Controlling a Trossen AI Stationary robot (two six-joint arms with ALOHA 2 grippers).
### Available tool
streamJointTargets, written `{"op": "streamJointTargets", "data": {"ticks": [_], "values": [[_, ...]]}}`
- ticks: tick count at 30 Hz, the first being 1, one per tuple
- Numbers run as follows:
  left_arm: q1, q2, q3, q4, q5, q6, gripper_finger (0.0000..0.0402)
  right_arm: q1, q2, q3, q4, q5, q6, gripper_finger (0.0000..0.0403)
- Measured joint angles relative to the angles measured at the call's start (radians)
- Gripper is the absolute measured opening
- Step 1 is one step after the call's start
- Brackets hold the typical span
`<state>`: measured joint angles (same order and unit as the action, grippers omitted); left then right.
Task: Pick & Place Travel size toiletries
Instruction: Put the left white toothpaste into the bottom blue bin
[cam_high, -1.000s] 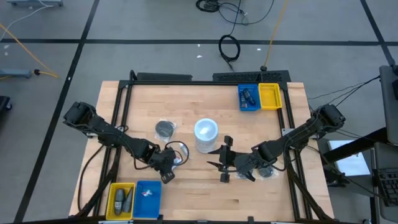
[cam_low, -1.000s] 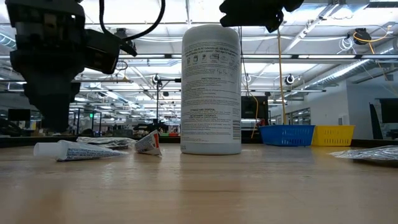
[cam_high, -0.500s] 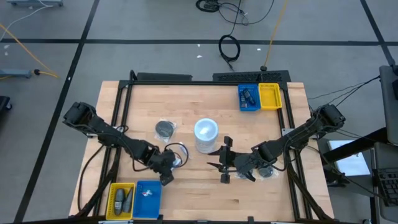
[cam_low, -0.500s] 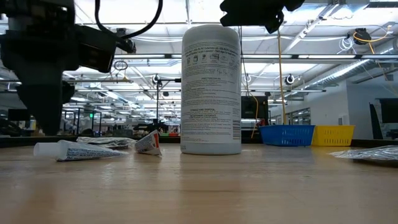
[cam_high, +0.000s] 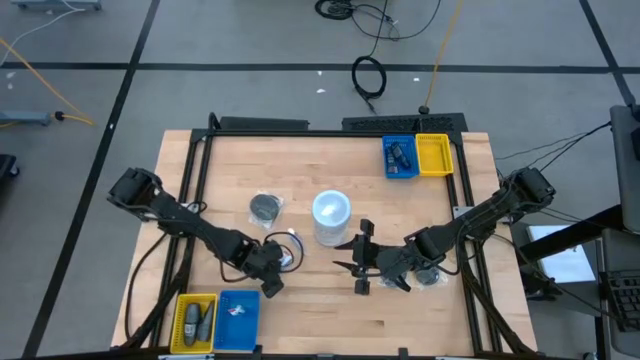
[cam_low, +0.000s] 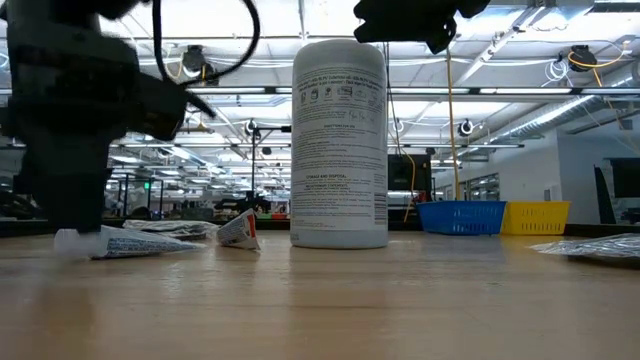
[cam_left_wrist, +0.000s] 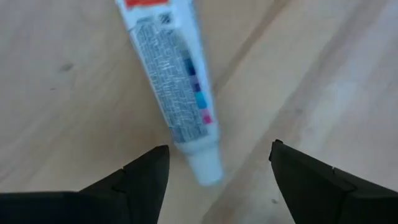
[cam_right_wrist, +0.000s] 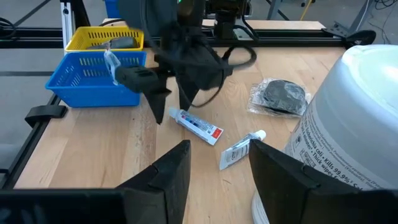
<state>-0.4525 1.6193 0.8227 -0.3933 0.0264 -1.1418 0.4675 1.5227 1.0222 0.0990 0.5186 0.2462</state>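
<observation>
left claw (cam_left_wrist: 214, 163) spread wide, empty, straddling tube (cam_left_wrist: 171, 87) cap to pinch it | right claw (cam_right_wrist: 214, 163) open, empty, idling near middle of bench

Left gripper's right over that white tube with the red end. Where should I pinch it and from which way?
Come straight down with the left gripper, open, and pinch the white tube across its flat body, just behind the cap. It lies flat on the table, its cap end between the fingers, so the narrow width probably suits the jaws.

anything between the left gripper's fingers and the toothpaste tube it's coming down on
Nothing: the left wrist view shows only bare wood between the open left gripper and the toothpaste tube, whose cap end lies in the gap.
</observation>
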Motion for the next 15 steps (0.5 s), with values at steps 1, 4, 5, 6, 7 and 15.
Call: {"op": "streamJointTargets", "data": {"ticks": [1, 4, 5, 6, 7, 15], "values": [[0.000, 0.014, 0.000, 0.004, 0.004, -0.002, 0.0268, 0.000, 0.000, 0.000, 0.000, 0.000, 0.000, 0.0155], [0.006, 0.036, 0.004, 0.018, 0.009, -0.003, 0.0257, 0.000, 0.000, 0.000, -0.001, 0.000, 0.000, 0.0155], [0.007, 0.038, 0.004, 0.018, 0.008, -0.004, 0.0253, 0.000, 0.000, 0.000, -0.002, 0.000, 0.000, 0.0155], [0.007, 0.038, 0.004, 0.018, 0.003, -0.009, 0.0249, 0.000, 0.000, 0.000, -0.002, 0.000, 0.000, 0.0155], [0.007, 0.038, 0.003, 0.018, -0.004, -0.013, 0.0246, 0.000, 0.000, 0.000, -0.003, 0.000, 0.000, 0.0155], [0.009, 0.035, 0.002, 0.009, -0.025, -0.018, 0.0209, 0.000, 0.000, 0.000, -0.003, 0.000, 0.003, 0.0155]]}}
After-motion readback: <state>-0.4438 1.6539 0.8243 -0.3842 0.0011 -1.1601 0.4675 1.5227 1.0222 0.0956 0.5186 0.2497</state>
